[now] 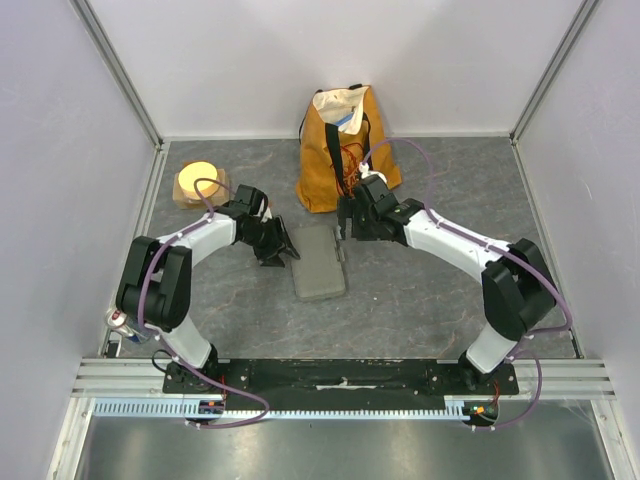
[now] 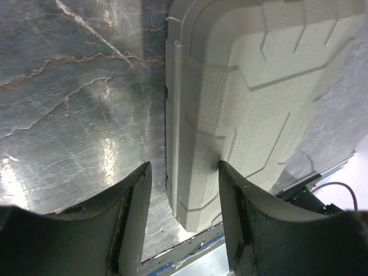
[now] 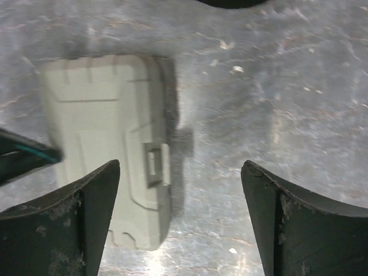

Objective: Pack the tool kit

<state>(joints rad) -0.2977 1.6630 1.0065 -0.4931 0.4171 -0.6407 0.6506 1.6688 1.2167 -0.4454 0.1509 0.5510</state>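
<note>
Our left gripper point(image 2: 184, 172) has its fingers apart, straddling the long left edge of the tool case point(image 1: 318, 262). One finger is over the textured lid and the other over the bare table point(image 1: 420, 290) just beside it, and it pinches nothing that we can see. The case lies flat and shut in the middle of the table, between the two arms. Its latch point(image 3: 155, 164) is on the side facing our right gripper point(image 3: 181, 172), which hangs spread wide over bare stone just beside that latch, holding nothing. We see no loose tools, so we cannot tell whether they are already inside.

Behind the case stands the yellow tote bag point(image 1: 335, 150), and the round tan block point(image 1: 200, 183) sits well off to the left.

We judge the main risk to be sliding. The table looks smooth and the case is light plastic, so a one-sided squeeze or push from the left could skate it towards the right fingers or turn it. The latch is small, so the right fingers could easily miss it. Lifting the case by one edge could also tip it.
</note>
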